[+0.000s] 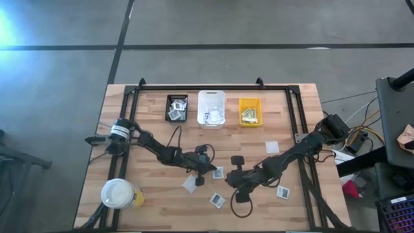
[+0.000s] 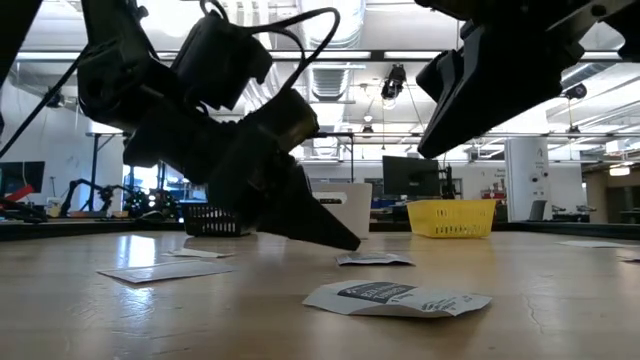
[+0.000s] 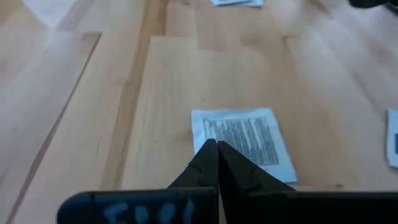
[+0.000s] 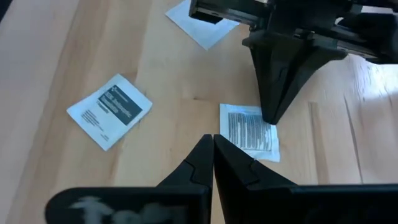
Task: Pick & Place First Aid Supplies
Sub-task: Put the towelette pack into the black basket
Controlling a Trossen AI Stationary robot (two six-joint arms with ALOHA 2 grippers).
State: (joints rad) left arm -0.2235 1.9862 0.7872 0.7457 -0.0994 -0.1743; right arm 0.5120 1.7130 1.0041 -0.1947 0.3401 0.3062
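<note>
White printed packet lies flat on the wooden bench, directly under the left hand, fingers pressed together on its edge. Right hand hovers just beside it, fingers also pressed together, empty.

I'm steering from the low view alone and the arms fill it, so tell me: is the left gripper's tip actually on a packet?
Observer: Yes. The left wrist view shows the left gripper shut, with its tips on one edge of a white packet printed with text. I cannot tell whether the packet is pinched.
Operator: And the right gripper?
Observer: The right gripper is also shut and holds nothing. It points toward that same packet from the opposite side.
Operator: Any other packets lying loose?
Observer: From above, four other loose packets lie around the two grippers.
</note>
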